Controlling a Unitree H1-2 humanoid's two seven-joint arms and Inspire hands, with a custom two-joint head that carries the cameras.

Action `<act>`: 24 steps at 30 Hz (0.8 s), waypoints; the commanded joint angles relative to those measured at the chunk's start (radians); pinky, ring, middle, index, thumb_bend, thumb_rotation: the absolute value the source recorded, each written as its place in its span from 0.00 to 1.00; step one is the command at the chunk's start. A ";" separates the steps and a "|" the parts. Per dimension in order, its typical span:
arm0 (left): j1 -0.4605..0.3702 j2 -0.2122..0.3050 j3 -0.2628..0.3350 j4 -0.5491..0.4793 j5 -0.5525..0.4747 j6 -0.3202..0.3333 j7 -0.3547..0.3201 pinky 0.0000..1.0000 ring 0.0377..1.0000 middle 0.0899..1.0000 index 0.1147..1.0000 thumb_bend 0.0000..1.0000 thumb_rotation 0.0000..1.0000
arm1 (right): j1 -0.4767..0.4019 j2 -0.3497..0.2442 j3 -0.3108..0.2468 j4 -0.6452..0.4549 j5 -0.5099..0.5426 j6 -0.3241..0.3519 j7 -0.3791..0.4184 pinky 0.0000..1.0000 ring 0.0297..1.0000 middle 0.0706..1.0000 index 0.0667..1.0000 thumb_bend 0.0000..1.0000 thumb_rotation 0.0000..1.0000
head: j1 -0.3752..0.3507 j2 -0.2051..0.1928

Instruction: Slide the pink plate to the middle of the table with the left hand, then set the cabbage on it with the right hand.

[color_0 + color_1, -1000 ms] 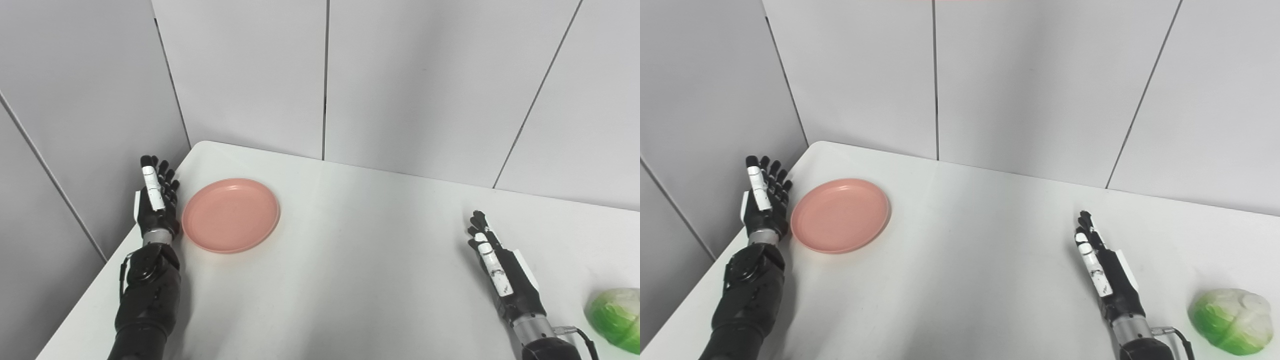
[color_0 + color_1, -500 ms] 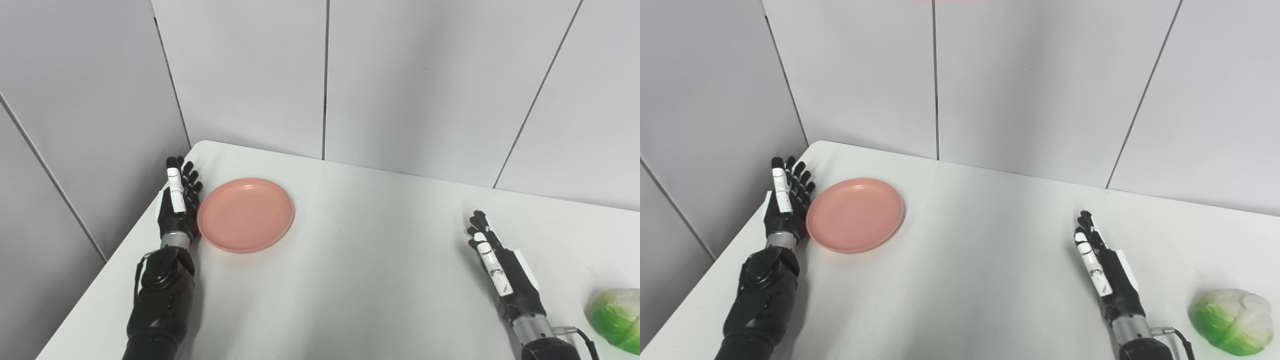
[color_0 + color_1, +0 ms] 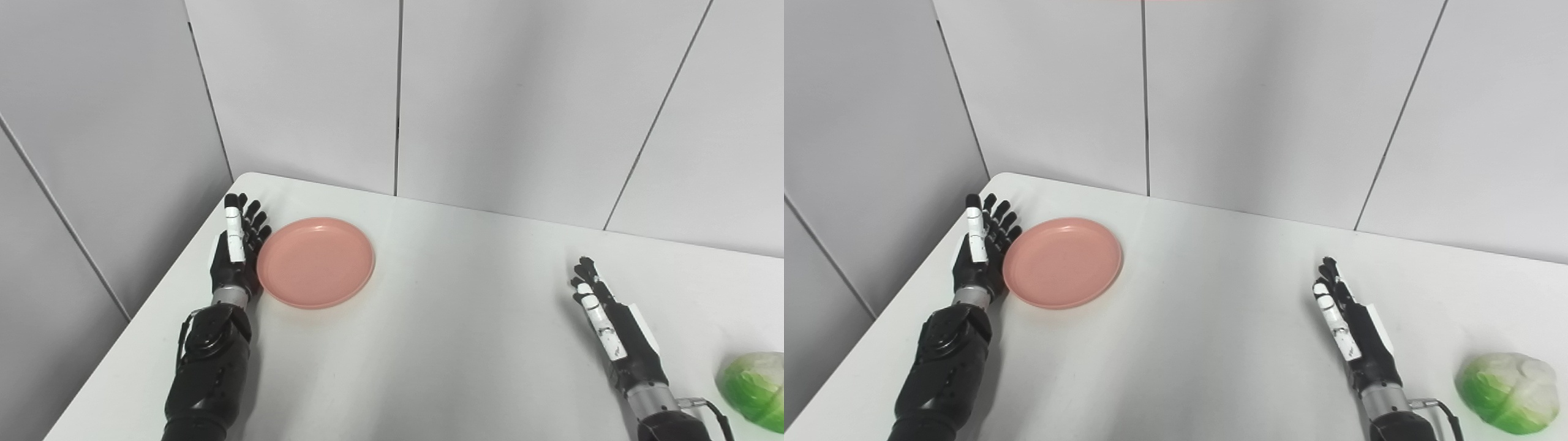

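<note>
Left robot hand flat against pink plate, both shifted right

No readable text, label, brand, number or sign anywhere.

The black, jointed left hand and black right hand carry white finger plates. Each has a silver metal wrist ring. A thin black cable loops beside the right wrist.

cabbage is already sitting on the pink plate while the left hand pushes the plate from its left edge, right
Not quite. The cabbage is not on the pink plate; it lies on the table at the far right, past the open right hand, as the right eye view shows. The rest holds: the left hand is flat against the plate's left edge.
</note>
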 commanded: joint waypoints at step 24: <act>0.051 -0.089 -0.133 -0.230 0.080 0.143 -0.024 0.97 0.96 0.96 0.98 0.90 1.00 | 0.009 0.012 -0.001 0.021 -0.009 0.019 -0.023 0.94 0.94 0.96 0.98 0.60 0.91 | -0.041 0.013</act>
